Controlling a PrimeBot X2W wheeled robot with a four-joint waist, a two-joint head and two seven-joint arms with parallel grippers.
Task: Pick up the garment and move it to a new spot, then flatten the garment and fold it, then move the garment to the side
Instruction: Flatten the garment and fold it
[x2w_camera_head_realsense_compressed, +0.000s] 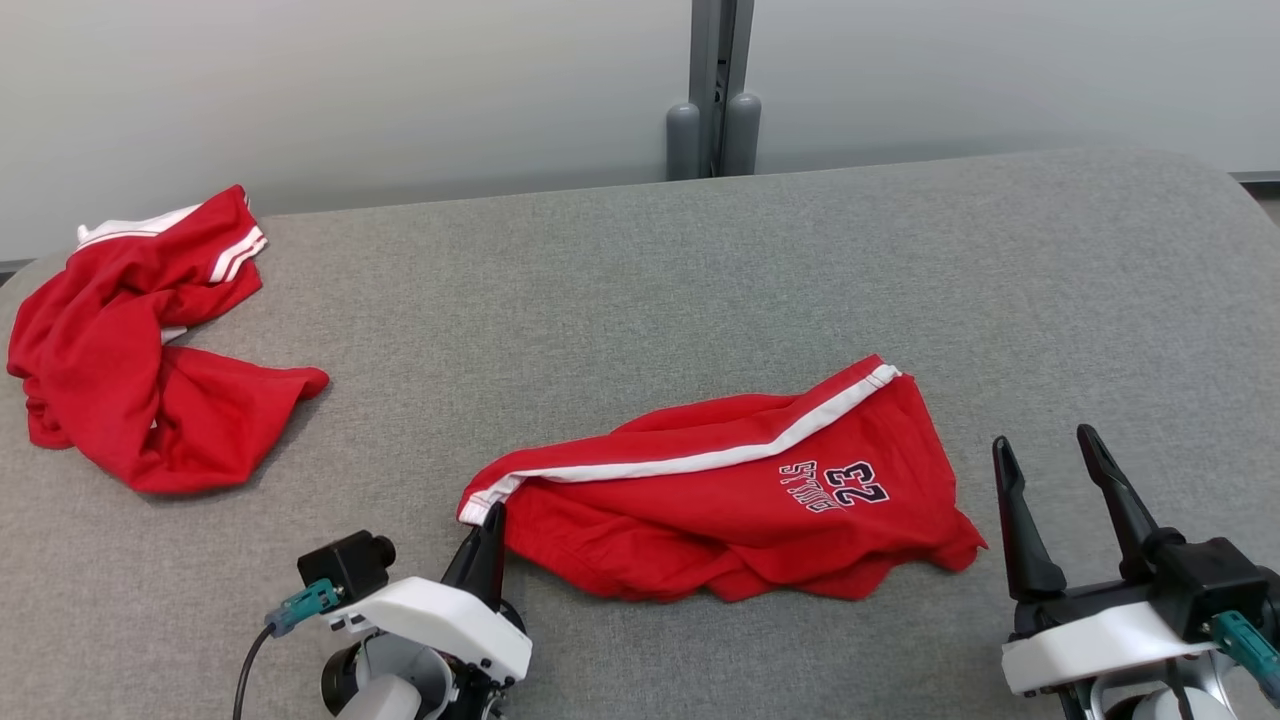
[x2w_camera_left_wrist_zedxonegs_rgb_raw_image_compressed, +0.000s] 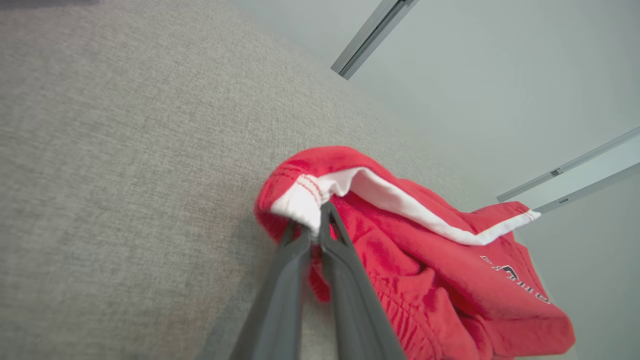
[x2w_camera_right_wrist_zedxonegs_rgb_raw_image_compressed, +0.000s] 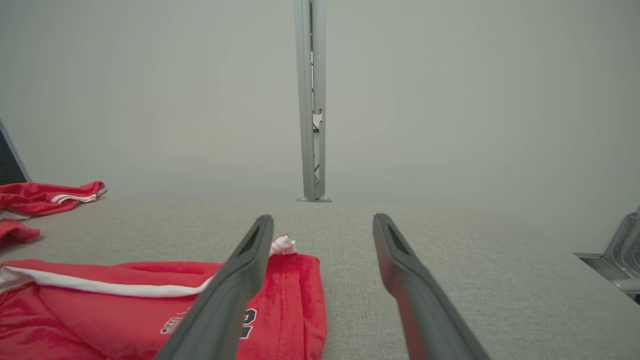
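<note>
The red jersey shorts (x2w_camera_head_realsense_compressed: 740, 500), with a white side stripe and a printed number, lie rumpled near the front edge of the grey cloth-covered table (x2w_camera_head_realsense_compressed: 700, 270), roughly midway along it. The left pincer (x2w_camera_left_wrist_zedxonegs_rgb_raw_image_compressed: 311, 226) is pressed together on the white-trimmed hem corner at the shorts' left end, so the step in hand looks like the pick-up. To do it well, I judge the lift should go slowly and straight up until the cloth hangs free: the pinch takes only a small bite of hem, and a sideways tug could pull it out. The carry should stay well apart from the second crumpled red garment (x2w_camera_head_realsense_compressed: 130, 340) near the table's back left corner. The right pincer (x2w_camera_head_realsense_compressed: 1042, 440) stands spread and empty just beside the shorts' right end, well placed to take that corner. How many layers the left pincer holds cannot be told. The folds underneath are hidden, and both arms are cut off at the lower frame edge.
</note>
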